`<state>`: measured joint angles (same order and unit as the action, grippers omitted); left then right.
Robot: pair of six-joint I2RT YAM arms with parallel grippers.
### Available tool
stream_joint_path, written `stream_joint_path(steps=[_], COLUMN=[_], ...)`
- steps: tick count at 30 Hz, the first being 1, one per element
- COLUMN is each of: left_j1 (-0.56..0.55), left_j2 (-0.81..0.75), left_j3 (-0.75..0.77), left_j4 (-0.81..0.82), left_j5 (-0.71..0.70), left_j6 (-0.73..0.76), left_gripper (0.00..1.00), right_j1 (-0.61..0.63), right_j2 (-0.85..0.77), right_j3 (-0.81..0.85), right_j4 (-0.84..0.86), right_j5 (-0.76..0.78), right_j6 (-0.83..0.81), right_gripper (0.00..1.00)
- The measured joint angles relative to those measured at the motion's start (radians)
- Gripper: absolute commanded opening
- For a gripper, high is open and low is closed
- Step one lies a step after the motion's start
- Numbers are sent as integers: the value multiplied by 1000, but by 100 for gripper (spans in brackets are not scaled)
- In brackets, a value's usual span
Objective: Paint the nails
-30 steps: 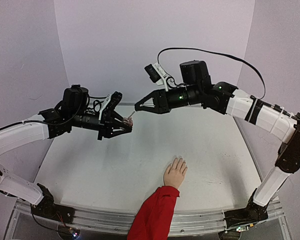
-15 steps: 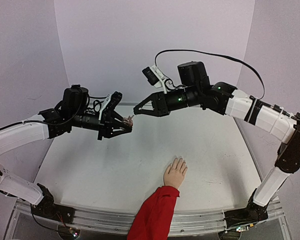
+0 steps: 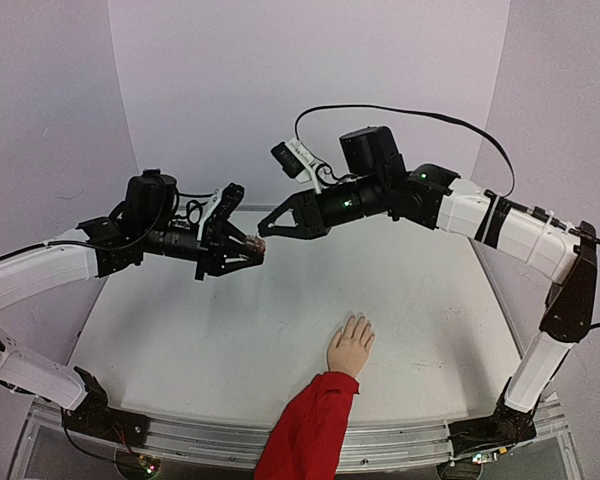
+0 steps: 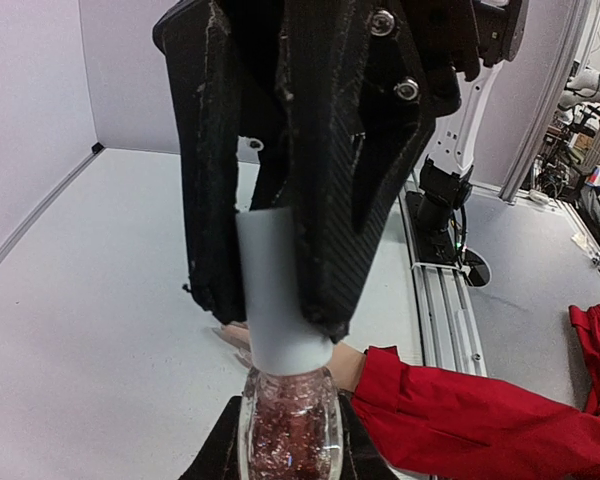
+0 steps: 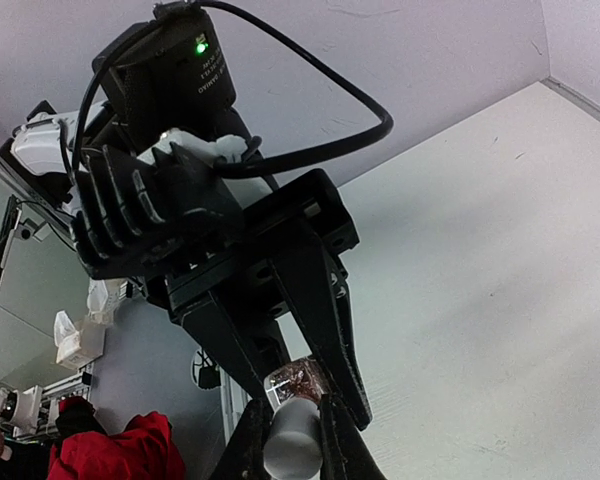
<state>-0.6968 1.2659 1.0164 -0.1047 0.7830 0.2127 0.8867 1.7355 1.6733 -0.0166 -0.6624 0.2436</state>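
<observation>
Held high over the back of the table [image 3: 430,300], left gripper [image 3: 254,251] clamped on a small glitter bottle [image 4: 290,435], right gripper [image 3: 264,236] closed on its white cap [image 4: 277,300], mannequin hand [image 3: 350,346] flat by the near edge, nails [image 3: 358,321] facing a wide stretch of tabletop, well apart from both grippers.

A robotics lab: white table [image 3: 230,330] boxed in by plain walls [image 3: 310,80] (cluttered equipment [image 4: 590,140] beyond).

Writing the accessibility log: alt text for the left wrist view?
Right claw clamps the white cap of a glittery bottle that the left claw holds from below, above a white table. Behind lies a mannequin hand in a red sleeve.
</observation>
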Motion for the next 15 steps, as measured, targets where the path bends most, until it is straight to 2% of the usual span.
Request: stream_joint_path(steps=[8,15], left_j1=[-4,-3], left_j2=[0,35], left_j3=[0,14], left_j4=[-2,-29], left_j5=[32,209], left_j6=[-4,-70], left_gripper=[0,0], right_j1=[0,-9], right_j2=[5,80], right_j3=[14,133], right_j4=[-42,-207], right_j5=[-45,-215], right_j6=[-89,-276], right_gripper=[0,0])
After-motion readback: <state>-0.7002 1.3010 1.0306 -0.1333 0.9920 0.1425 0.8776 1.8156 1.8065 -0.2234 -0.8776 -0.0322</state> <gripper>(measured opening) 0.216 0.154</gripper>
